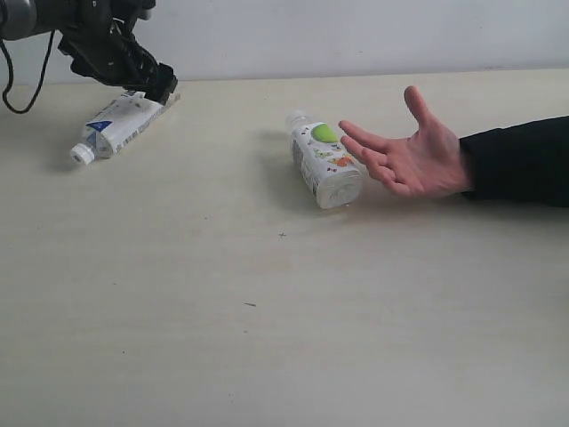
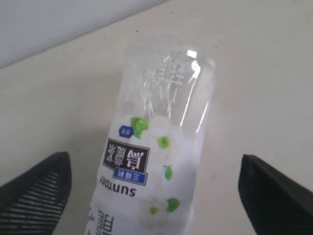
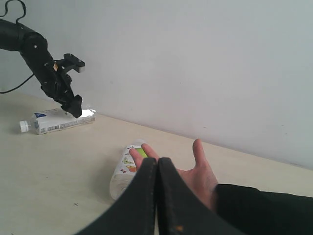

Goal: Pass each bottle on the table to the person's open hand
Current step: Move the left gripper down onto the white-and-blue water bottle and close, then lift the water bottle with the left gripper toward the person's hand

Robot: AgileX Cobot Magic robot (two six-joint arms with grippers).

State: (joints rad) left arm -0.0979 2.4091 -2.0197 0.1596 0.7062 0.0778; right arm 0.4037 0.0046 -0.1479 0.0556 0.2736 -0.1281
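White-blue bottle [image 1: 120,124] lies between spread left gripper [image 2: 154,169].

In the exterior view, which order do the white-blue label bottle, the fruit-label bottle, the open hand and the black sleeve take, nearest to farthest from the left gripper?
From the left gripper:
1. white-blue label bottle, far left, just beneath it
2. fruit-label bottle, centre
3. open hand, right of centre
4. black sleeve, far right

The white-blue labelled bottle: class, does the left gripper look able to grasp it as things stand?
Probably yes. The left gripper is open and sits over the base end of the lying white-blue labelled bottle. In the left wrist view its fingers flank the bottle with nothing between.
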